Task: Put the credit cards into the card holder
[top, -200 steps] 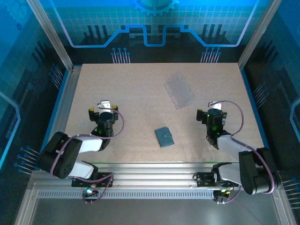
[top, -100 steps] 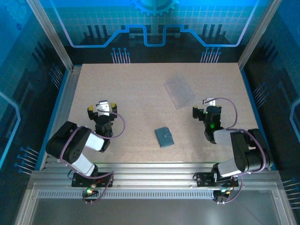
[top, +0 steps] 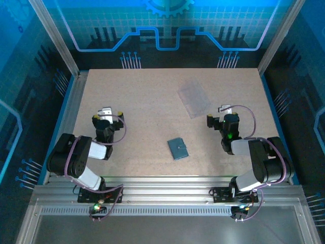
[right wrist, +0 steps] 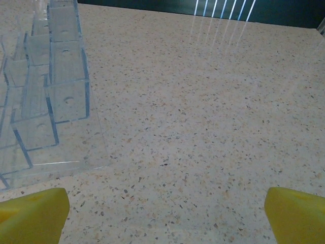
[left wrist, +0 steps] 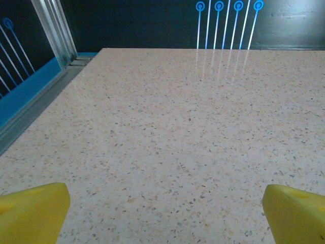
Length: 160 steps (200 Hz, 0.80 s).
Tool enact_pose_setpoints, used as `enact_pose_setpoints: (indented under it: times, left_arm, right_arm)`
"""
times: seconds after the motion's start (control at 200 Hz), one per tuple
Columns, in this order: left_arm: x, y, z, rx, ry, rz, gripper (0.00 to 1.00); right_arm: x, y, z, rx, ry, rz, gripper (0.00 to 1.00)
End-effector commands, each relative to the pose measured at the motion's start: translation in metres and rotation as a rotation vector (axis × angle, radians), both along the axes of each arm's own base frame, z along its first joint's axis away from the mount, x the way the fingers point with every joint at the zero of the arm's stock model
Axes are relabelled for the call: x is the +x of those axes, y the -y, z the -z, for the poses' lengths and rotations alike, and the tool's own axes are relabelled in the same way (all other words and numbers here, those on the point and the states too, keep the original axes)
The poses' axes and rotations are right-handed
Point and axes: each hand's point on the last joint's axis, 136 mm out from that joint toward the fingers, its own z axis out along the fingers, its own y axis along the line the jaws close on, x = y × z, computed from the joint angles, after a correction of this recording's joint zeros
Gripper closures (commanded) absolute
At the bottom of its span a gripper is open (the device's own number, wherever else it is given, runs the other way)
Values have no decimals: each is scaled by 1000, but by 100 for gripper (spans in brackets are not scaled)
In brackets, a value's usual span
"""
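The left gripper [top: 108, 112] has its yellow fingers [left wrist: 33, 211] spread wide with nothing between them and bare table [left wrist: 167, 127] ahead. The card holder [top: 177, 148] lies folded shut to their right, between both arms — likely so either can reach it. Whether the credit cards are inside cannot be told. The right gripper [top: 225, 111] is equally wide and empty — a clear tray [right wrist: 45, 96] sits just ahead-left of its fingers [right wrist: 294, 213].
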Motion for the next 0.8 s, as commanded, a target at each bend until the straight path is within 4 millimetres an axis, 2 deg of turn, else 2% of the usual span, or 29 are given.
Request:
enact_pose_setpoints:
  times: [0.0, 0.43, 0.795]
  left_arm:
    - [7, 5, -1, -71, -12, 40, 1]
    - [10, -3, 2, -102, -36, 22, 1]
    - [11, 5, 1, -64, -40, 38, 1]
  right_arm:
    - [8, 8, -9, 29, 30, 20, 0]
    - [8, 5, -9, 10, 29, 16, 0]
    - [8, 5, -10, 6, 31, 15, 0]
